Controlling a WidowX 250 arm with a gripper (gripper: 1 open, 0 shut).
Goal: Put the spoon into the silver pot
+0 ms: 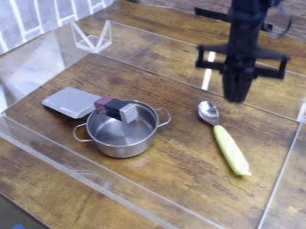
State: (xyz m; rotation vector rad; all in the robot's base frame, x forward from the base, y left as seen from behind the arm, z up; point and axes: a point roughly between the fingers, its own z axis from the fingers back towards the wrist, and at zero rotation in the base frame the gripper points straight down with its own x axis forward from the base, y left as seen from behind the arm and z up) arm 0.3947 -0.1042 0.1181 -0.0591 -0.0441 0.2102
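One spoon (224,136), thick pale-yellow handle and round shiny bowl, lies flat on your wood-grain desk (167,188) at right. Your claw (238,92) hangs above it, pressed together and empty; the polished steel silver pot (120,130) sits left of centre.

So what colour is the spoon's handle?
Pale yellow, on the spoon; the camera view shows it.

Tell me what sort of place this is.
Probably a robot test bench, not a home kitchen: a wooden tabletop fenced by clear plastic walls, with a small shiny steel pot and a yellow-handled spoon.
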